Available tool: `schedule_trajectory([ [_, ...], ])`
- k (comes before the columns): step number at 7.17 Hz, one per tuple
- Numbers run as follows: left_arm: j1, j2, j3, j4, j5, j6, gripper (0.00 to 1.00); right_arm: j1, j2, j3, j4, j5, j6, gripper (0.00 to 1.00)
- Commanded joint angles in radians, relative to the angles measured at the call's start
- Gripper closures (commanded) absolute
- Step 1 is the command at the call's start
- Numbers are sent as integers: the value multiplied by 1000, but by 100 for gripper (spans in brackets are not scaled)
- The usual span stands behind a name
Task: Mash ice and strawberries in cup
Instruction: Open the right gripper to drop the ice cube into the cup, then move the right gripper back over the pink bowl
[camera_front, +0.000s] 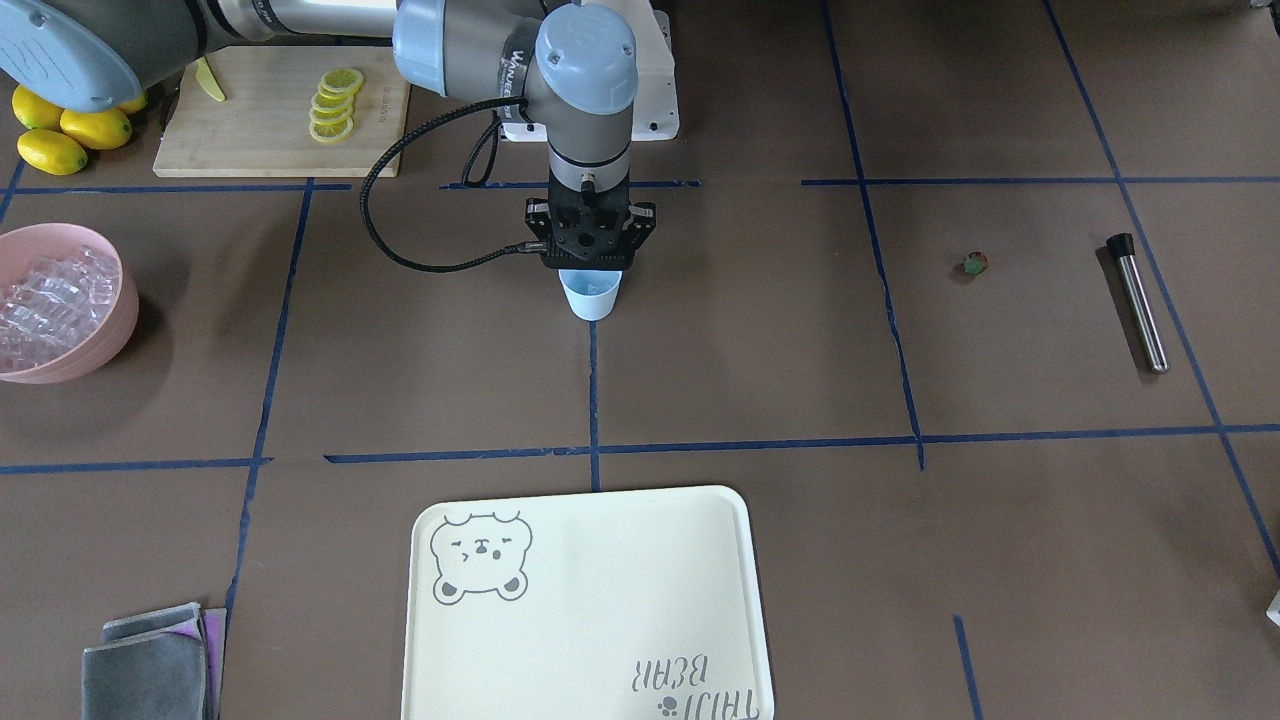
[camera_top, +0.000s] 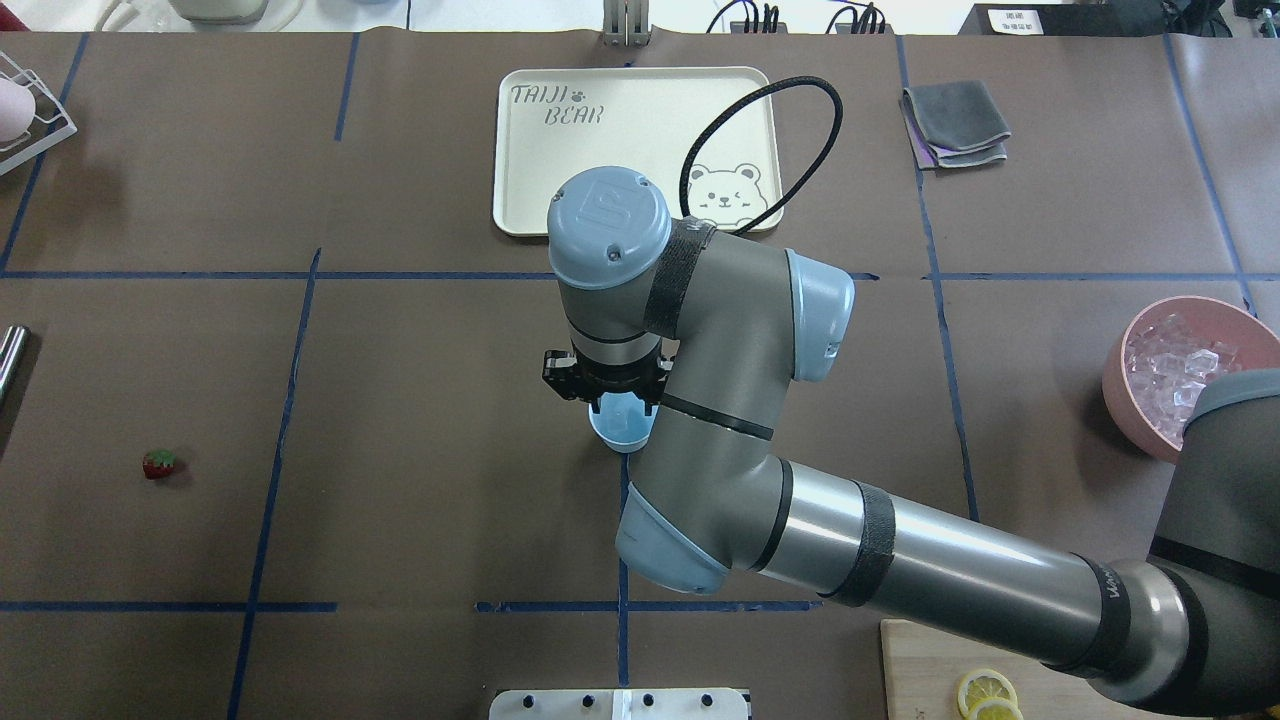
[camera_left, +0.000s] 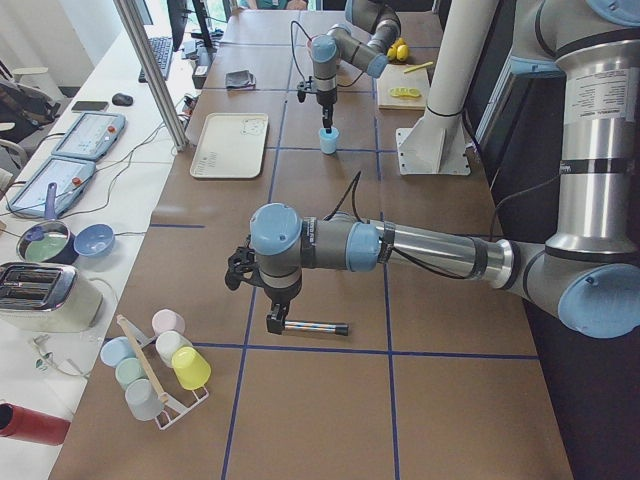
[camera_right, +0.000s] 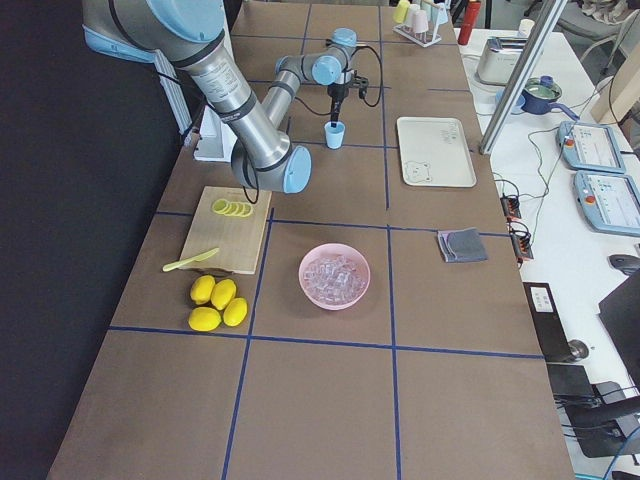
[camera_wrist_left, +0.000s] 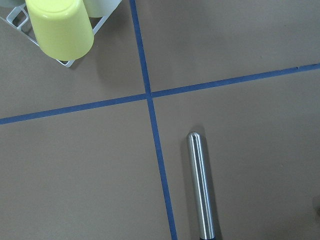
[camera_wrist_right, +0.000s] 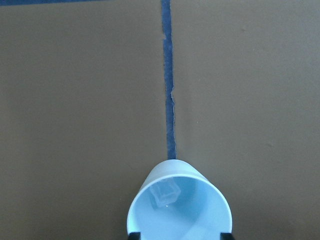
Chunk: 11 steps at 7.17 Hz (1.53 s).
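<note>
Right gripper (camera_front: 592, 266) hangs spread just above the cup (camera_front: 592, 296), one ice cube (camera_wrist_right: 165, 193) already inside; the strawberry (camera_top: 158, 463) lies well apart from the cup. Best to rise straight up, clipping no rim.

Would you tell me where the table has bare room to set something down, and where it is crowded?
Bare patches: the brown mat between the small light-blue plastic cup and the cream bear-print tray, and between the cup and the tiny red strawberry. Crowded: the end with the pink bowl of ice, wooden cutting board and yellow lemons.
</note>
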<state>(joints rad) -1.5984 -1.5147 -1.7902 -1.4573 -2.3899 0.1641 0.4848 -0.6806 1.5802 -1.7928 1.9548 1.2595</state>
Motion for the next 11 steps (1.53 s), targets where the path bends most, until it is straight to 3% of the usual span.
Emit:
schedule_trajectory([
  [1, 0, 1, 0, 0, 0, 0, 0, 1, 1, 9, -2, -4, 0, 6],
  [2, 0, -1, 0, 0, 0, 0, 0, 5, 1, 32, -5, -25, 0, 1],
  [4, 0, -2, 0, 0, 0, -11, 0, 35, -1, 72, -19, -28, 0, 1],
  [6, 0, -4, 0, -8, 0, -26, 0, 75, -20, 202, -113, -25, -8, 1],
  [7, 0, -2, -2, -8, 0, -28, 0, 115, -77, 290, -143, -14, -29, 1],
  [9, -2, -2, -6, -8, 0, -28, 0, 199, -312, 508, -132, -11, -151, 1],
  [11, 0, 2, -17, -5, -2, -29, 0, 283, -509, 633, -125, 25, -289, 1],
])
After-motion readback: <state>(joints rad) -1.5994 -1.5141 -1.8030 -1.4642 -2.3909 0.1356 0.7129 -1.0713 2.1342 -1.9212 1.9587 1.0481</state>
